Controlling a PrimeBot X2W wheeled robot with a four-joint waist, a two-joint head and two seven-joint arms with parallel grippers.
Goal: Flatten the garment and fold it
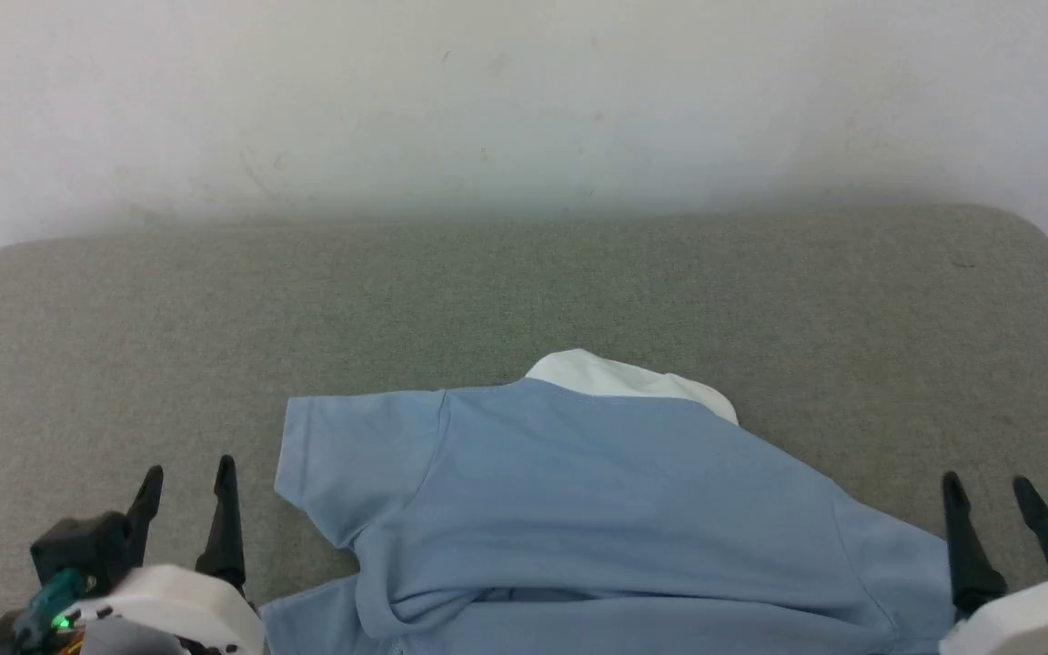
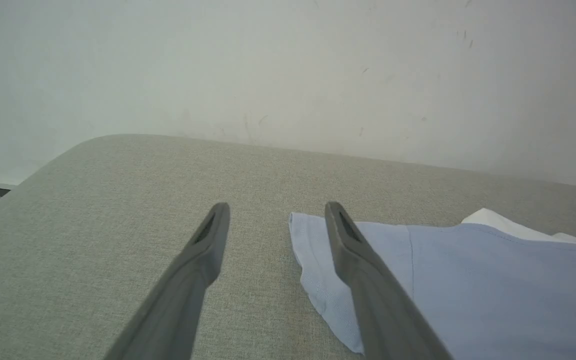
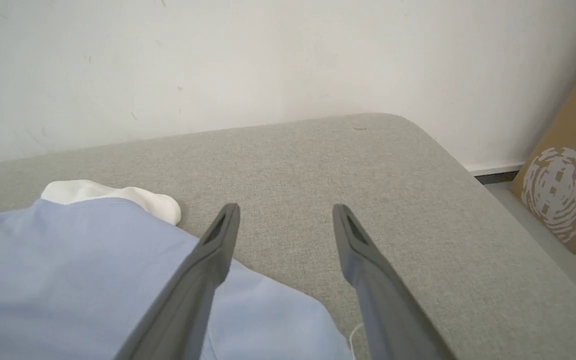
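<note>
The garment (image 1: 597,509), a light blue shirt with a white collar panel (image 1: 624,375) at its far edge, lies on the grey padded table (image 1: 524,282) near the front edge, its lower part rumpled and folded over. One sleeve (image 1: 342,464) spreads to the left. My left gripper (image 1: 186,482) stands open just left of that sleeve, nothing between its fingers. Beside the garment's right sleeve, my right gripper (image 1: 988,491) is open and empty too. In the left wrist view the sleeve (image 2: 318,260) lies under the right finger. In the right wrist view the garment (image 3: 93,270) lies under the left finger.
A pale wall (image 1: 524,100) stands right behind the table's far edge. The table's corners are rounded. A brown cardboard box (image 3: 563,190) with a white print leans on the floor past the table's right end.
</note>
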